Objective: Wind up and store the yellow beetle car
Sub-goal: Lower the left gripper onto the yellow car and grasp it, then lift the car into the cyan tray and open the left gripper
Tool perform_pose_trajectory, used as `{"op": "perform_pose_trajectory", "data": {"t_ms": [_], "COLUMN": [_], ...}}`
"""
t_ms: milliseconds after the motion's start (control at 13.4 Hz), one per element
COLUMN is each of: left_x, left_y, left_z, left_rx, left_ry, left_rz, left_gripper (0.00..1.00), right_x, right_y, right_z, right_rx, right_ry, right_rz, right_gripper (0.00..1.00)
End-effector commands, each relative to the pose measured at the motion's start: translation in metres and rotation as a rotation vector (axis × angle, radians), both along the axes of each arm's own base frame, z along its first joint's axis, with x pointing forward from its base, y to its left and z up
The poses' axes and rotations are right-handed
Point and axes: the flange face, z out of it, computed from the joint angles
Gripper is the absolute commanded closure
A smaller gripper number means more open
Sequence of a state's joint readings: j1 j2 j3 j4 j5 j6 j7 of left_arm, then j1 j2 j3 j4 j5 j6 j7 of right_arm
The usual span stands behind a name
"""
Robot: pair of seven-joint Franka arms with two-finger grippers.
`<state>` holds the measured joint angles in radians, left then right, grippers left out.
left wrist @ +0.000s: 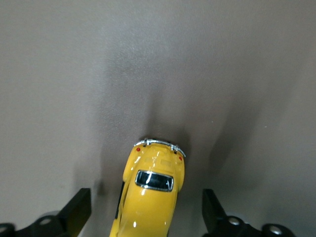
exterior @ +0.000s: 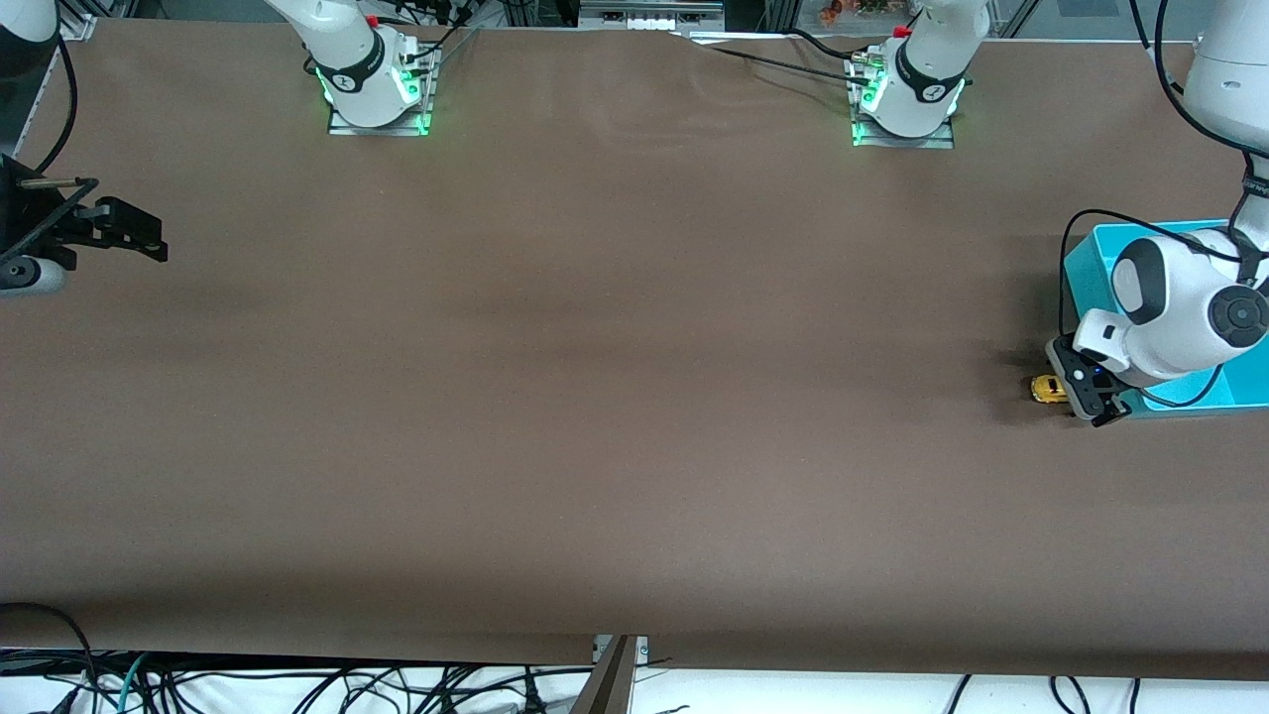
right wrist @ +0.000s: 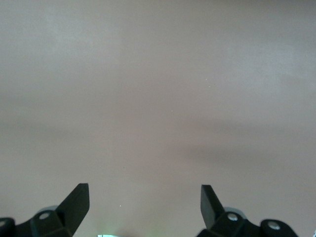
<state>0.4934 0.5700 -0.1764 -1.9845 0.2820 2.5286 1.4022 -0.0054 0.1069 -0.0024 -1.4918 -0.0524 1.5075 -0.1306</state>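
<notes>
Our left pincer hangs low at the left arm's end of the worktop, fingers spread wide — our right pincer waits at the right arm's end, fingers likewise parted.

Even, fairly bright overhead light falls on the brown surface, which shows soft darker bands and faint wrinkles near the arm bases. Green lamps glow at both bases. A blurred shadow lies on the surface beside the car and under the left hand. In the left wrist view the car is sharp, with small glints on its roof and bumper, and several diffuse shadows fan out from it. The right wrist view is flat and slightly hazy, dimmer toward its corners.
</notes>
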Motion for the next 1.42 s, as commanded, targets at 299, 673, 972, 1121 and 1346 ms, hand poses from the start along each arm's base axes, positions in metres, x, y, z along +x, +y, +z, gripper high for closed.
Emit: {"op": "perform_pose_trajectory", "data": {"t_ms": [299,673,972,1121,1346], "left_x": [0.003,0.027,0.025,0.013,-0.02], "left_y": [-0.004,-0.081,-0.064,-0.023,0.066], "left_z": [0.024,0.111,0.185,0.202,0.179], "left_rx": [0.033,0.052,0.093,0.09,0.064], "left_ry": [-0.029,0.1,0.226,0.249,0.28], "left_rz": [-0.044,-0.016,0.005,-0.039,-0.055], "left_gripper": [0.94,0.96,0.96,0.96,0.96], "right_x": [0.005,0.009,0.009,0.009,0.009], "right_y": [-0.007,-0.019,-0.022,-0.021,-0.021], "right_z": [-0.001,-0.01,-0.009,-0.008,-0.008], "right_rx": [0.0,-0.001,-0.002,-0.002,-0.003], "right_ry": [-0.002,0.007,0.006,0.001,0.001], "right_rz": [0.017,-0.004,-0.009,-0.007,-0.007], "right_gripper": [0.0,0.0,0.0,0.0,0.0]}}
